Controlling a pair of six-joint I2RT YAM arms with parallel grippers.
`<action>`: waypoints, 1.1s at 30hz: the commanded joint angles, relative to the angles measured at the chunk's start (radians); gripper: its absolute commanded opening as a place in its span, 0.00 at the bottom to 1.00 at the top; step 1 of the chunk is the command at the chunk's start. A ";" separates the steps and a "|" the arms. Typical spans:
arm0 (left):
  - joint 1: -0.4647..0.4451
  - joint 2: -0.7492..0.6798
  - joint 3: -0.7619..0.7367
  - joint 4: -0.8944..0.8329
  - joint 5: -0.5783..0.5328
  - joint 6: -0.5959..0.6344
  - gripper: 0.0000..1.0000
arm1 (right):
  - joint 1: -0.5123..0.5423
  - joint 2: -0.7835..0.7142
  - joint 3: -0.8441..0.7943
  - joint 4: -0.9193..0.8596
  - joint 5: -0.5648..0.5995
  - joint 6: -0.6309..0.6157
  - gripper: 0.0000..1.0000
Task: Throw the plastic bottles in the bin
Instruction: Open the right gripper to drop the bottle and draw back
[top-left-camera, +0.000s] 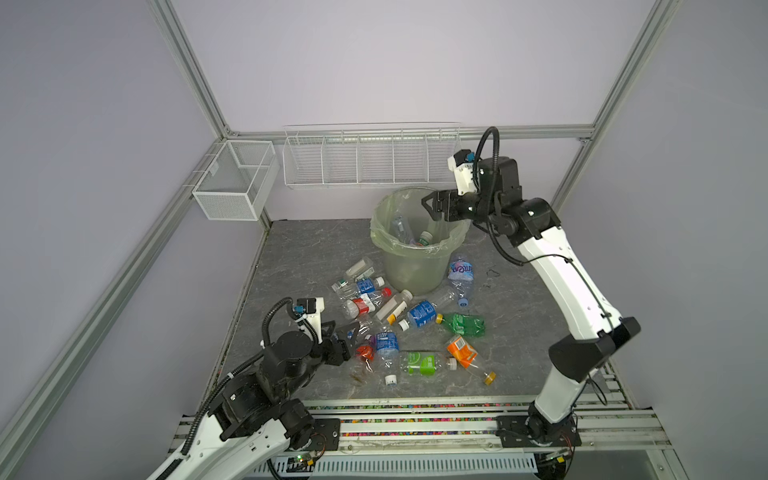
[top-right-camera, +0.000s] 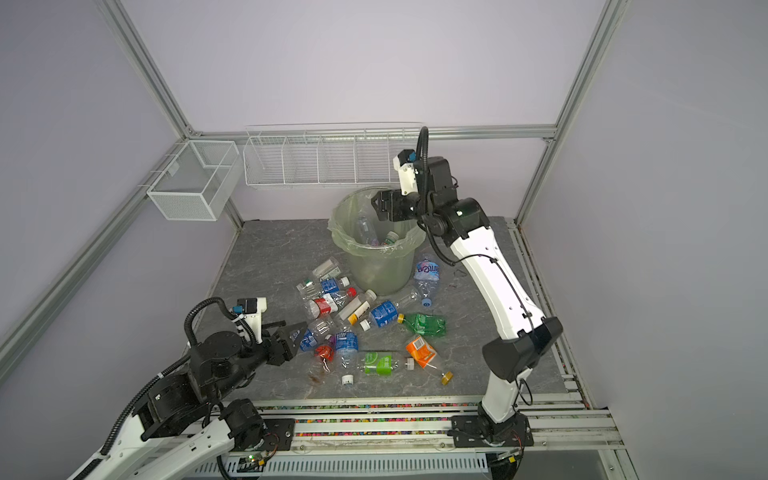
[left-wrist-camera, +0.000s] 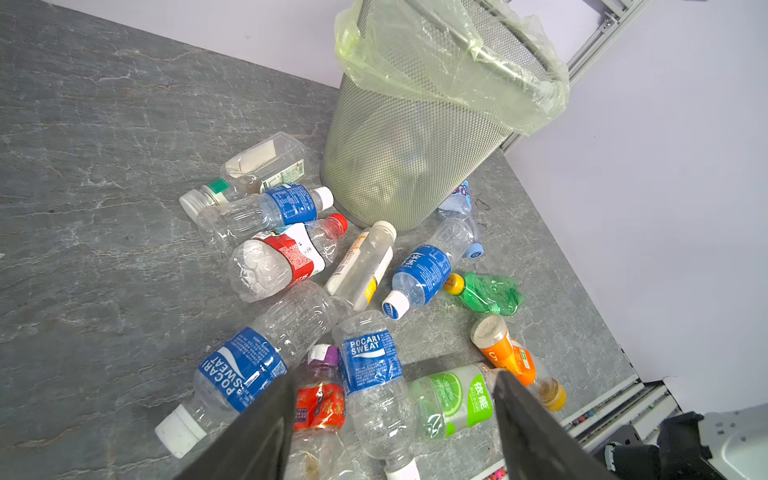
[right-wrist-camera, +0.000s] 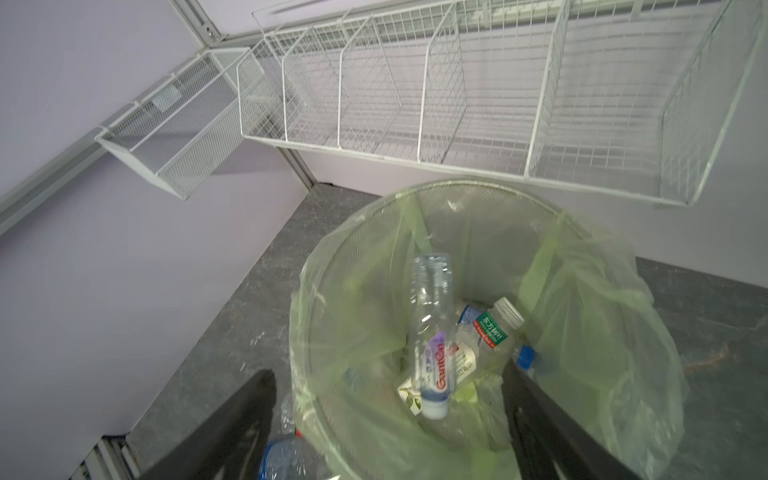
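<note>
The bin (top-left-camera: 409, 270) (top-right-camera: 378, 270) is round, lined with a light-green bag, and stands at the back of the grey table. Several plastic bottles lie inside it, among them a clear one (right-wrist-camera: 432, 332) standing cap down. My right gripper (top-left-camera: 428, 203) (top-right-camera: 376, 203) (right-wrist-camera: 386, 415) hangs open over the bin's rim, holding nothing. Several more bottles (top-left-camera: 386, 316) (top-right-camera: 345, 320) lie scattered in front of the bin. My left gripper (top-left-camera: 353, 332) (top-right-camera: 299, 330) (left-wrist-camera: 395, 399) is open just above a blue-labelled Pocari Sweat bottle (left-wrist-camera: 370, 365), gripping nothing.
Two white wire baskets (top-left-camera: 370, 158) (top-left-camera: 235, 178) hang on the back and left frames above the table. A crushed green bottle (top-left-camera: 465, 324), an orange-labelled one (top-left-camera: 461, 351) and a white-capped bottle lie toward the front. The metal rail (top-left-camera: 415, 419) borders the front edge.
</note>
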 joint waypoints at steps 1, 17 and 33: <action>-0.003 -0.006 0.023 -0.031 -0.017 0.011 0.74 | 0.001 -0.164 -0.125 0.093 0.025 -0.019 0.88; -0.004 0.114 0.000 0.008 0.061 0.022 0.83 | 0.026 -0.828 -0.836 -0.001 0.123 0.009 0.88; -0.121 0.372 -0.007 0.042 0.050 -0.120 0.86 | 0.027 -1.127 -1.163 -0.164 0.178 0.194 0.88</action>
